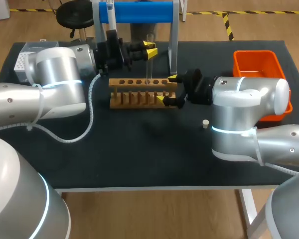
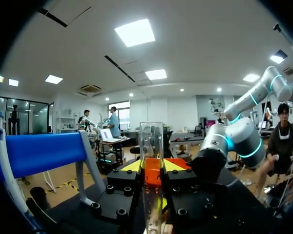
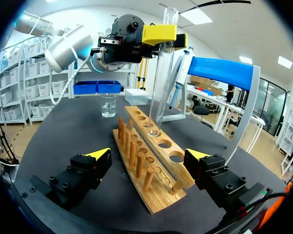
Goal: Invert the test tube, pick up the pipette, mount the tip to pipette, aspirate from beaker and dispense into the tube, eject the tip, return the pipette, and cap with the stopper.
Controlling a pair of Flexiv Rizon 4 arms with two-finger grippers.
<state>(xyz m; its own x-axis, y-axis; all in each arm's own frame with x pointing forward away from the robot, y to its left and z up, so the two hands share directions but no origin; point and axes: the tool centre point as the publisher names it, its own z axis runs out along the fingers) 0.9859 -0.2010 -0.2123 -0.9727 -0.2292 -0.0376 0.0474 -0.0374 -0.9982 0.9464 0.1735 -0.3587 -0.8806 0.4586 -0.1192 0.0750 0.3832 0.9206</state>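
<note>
The dark table holds everything. The left gripper pinches the test tube upright, mouth up, with its lower end in a hole of the wooden rack. The left arm lies level behind it. The right gripper, fingers spread, straddles the rack's end without touching it. The stopper lies beside the right arm. The beaker and the hanging pipette are beyond the rack.
</note>
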